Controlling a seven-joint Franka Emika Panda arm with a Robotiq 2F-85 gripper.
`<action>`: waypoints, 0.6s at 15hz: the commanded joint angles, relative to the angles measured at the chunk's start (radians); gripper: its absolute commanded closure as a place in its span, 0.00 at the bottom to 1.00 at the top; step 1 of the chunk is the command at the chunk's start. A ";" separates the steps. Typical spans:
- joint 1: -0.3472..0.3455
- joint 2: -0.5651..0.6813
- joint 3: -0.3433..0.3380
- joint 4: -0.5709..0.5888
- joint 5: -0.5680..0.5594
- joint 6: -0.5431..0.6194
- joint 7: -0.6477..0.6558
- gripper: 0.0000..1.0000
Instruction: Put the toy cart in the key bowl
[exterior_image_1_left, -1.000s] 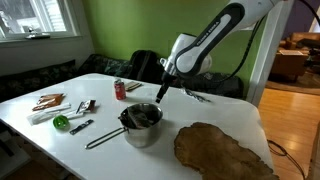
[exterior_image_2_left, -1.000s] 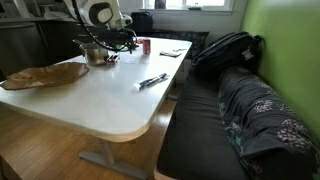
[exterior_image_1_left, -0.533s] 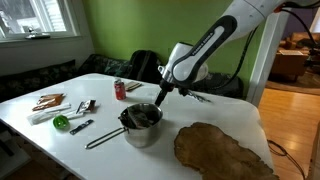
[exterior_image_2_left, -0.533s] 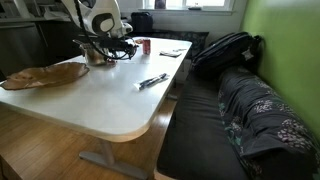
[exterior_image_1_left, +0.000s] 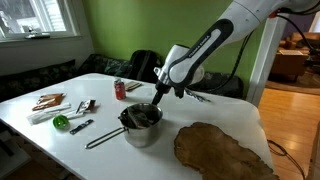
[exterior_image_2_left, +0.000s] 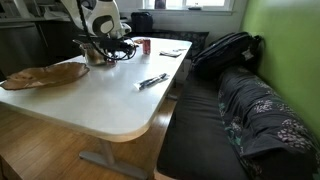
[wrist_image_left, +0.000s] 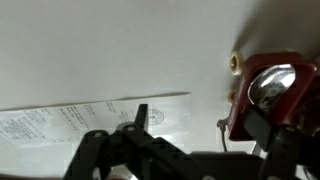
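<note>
The toy cart (wrist_image_left: 262, 92) is a small red toy with a shiny metal part, lying on the white table at the right of the wrist view. My gripper (wrist_image_left: 200, 125) is open; its right finger overlaps the cart's lower edge and its left finger stands over a printed paper. In both exterior views the gripper (exterior_image_1_left: 158, 98) (exterior_image_2_left: 118, 45) hangs low close to the steel pot (exterior_image_1_left: 142, 122), and the cart shows only in the second, as a small red shape under the gripper. The key bowl (exterior_image_1_left: 222, 150) (exterior_image_2_left: 45, 74), a wide brown wavy-edged dish, lies on the table beside the pot and is empty.
A red drink can (exterior_image_1_left: 120, 90) stands behind the pot. Small tools and a green object (exterior_image_1_left: 61, 122) lie at the table's left side in the first exterior view. A marker (exterior_image_2_left: 152, 80) lies near the table edge by the dark couch (exterior_image_2_left: 240, 100). A printed paper (wrist_image_left: 70, 120) lies under the gripper.
The arm has come down a little and shifted toward the pot's far side. Nothing on the table has moved.
</note>
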 joint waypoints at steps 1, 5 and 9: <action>-0.005 0.052 0.009 0.049 -0.029 -0.005 -0.013 0.32; -0.009 0.067 0.019 0.065 -0.032 -0.001 -0.025 0.65; -0.020 0.057 0.043 0.055 -0.028 0.011 -0.041 0.96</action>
